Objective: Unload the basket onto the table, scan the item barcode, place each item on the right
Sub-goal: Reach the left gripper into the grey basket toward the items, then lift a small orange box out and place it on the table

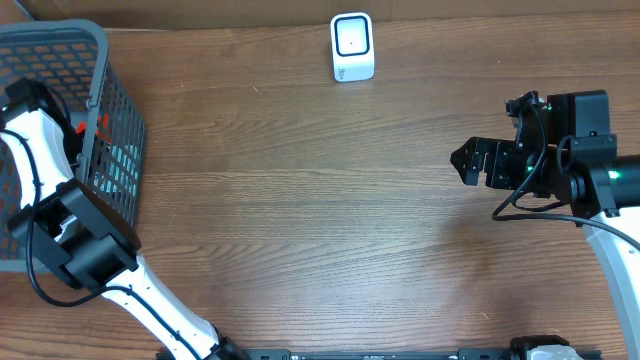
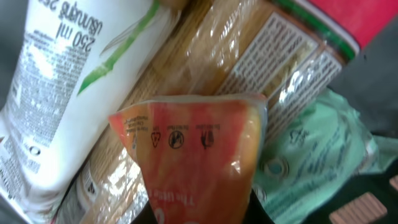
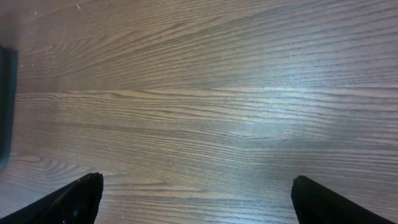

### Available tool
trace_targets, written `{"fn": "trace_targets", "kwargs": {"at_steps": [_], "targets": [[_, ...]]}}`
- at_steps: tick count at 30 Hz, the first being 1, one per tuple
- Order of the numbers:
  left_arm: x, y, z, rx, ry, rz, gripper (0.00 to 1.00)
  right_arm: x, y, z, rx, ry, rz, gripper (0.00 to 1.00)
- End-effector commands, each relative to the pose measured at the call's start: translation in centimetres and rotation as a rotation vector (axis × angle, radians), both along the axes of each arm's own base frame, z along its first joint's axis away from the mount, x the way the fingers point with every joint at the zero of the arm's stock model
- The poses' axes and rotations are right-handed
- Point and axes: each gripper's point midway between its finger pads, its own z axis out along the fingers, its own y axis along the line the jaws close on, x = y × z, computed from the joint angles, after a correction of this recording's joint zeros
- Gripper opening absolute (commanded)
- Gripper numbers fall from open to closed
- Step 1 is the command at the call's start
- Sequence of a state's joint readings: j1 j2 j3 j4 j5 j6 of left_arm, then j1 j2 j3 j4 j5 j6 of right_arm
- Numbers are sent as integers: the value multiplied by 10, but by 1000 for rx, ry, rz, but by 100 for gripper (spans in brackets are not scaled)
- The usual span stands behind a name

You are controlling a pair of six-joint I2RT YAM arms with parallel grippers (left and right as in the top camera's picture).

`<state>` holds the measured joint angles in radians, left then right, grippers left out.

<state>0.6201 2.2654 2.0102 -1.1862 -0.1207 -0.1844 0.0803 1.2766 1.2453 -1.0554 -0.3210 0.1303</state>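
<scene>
Presently, the orange packet (image 2: 199,155) sits inside the basket (image 1: 98,60) over a clear-wrapped pack (image 2: 205,56), pinched by the closed left claw. The right claw (image 1: 463,160) gapes wide above the bench (image 1: 300,220), well apart from the scanner (image 1: 352,47).

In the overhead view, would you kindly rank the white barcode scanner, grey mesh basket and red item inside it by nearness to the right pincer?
1. White barcode scanner: far edge, centre.
2. Grey mesh basket: table's opposite side.
3. Red item: inside, behind the basket's near wall.
</scene>
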Motion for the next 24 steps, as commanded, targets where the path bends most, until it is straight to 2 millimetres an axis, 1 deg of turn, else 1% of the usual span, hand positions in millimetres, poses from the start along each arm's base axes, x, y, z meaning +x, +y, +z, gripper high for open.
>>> {"fn": "trace_targets", "kwargs": {"at_steps": [1, 4, 5, 7, 8, 9, 10, 11, 12, 13, 14, 16, 19, 20, 21, 22, 23, 24], "targets": [[11, 1, 51, 53, -85, -8, 4, 6, 1, 12, -5, -46, 3, 100], [13, 2, 117, 125, -192, -1, 4, 6, 1, 12, -5, -46, 3, 100], [12, 1, 145, 153, -236, 5, 4, 6, 1, 12, -5, -46, 3, 100], [8, -8, 194, 192, -327, -1, 4, 6, 1, 11, -5, -44, 3, 100], [5, -17, 220, 208, -378, -12, 4, 6, 1, 11, -5, -43, 3, 100], [3, -26, 239, 216, -423, -27, 4, 5, 1, 11, -5, -41, 3, 100], [2, -40, 260, 214, -481, -50, 4, 5, 0, 11, -6, -39, 3, 99], [2, -53, 274, 206, -523, -75, 4, 5, 0, 11, -6, -39, 3, 100], [3, -71, 286, 187, -565, -113, 5, 5, 0, 11, -6, -39, 3, 100], [5, -86, 292, 165, -587, -146, 5, 5, 0, 11, -6, -39, 3, 100], [7, -104, 295, 136, -596, -184, 6, 5, 0, 11, -6, -41, 3, 100], [13, -144, 286, 69, -561, -268, 6, 6, 0, 11, -6, -43, 2, 100], [25, -199, 256, -20, -468, -385, 6, 6, 0, 11, -6, -43, 3, 100], [30, -219, 242, -51, -436, -421, 7, 6, 0, 11, -6, -45, 3, 100], [37, -246, 220, -83, -387, -480, 9, 7, 1, 11, -6, -48, 3, 100], [39, -259, 207, -94, -359, -510, 10, 9, 1, 12, -6, -54, 3, 100], [40, -275, 188, -102, -310, -545, 11, 11, 1, 12, -5, -60, 3, 100], [39, -285, 171, -98, -266, -563, 12, 13, 1, 12, -5, -64, 2, 100]]}}
